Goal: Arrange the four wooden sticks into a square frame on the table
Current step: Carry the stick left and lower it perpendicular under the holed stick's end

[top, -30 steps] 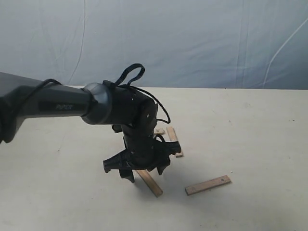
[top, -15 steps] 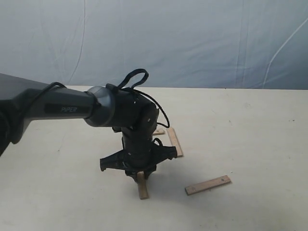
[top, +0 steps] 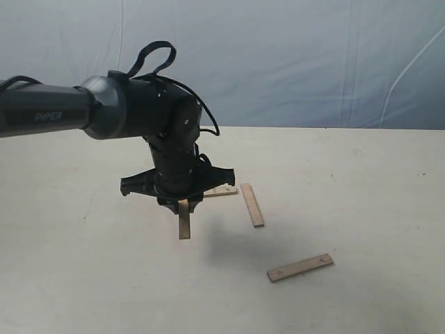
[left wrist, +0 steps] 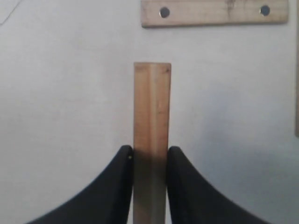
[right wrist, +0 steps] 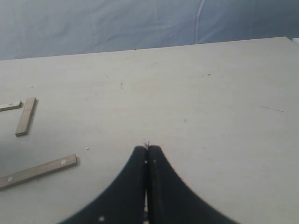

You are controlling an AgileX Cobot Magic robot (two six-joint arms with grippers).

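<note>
Since a second ago the left end effector (top: 184, 207) has carried the held stick (top: 184, 224) toward 10 o'clock across the tabletop (top: 361, 181), and that stick has swung from a slant to a 12-to-6 line in the exterior view. White lettering (top: 51, 116) on the left arm (top: 104, 111) reads "PiPER". The held stick is roughly level, pinched partway along its length between the two dark fingers (left wrist: 117, 186), the jaws narrowed to just its width; it is clear of the tabletop. At 3 o'clock from it a plain stick (top: 252, 204) lies running roughly 11 to 5. A holed stick (top: 300, 267) lies well apart at 4 o'clock, running 8 to 2. A fourth stick (top: 221, 191) shows partly behind the end effector, running 9 to 3. The right end effector (right wrist: 147, 154) has its jaws pressed together on nothing.
</note>
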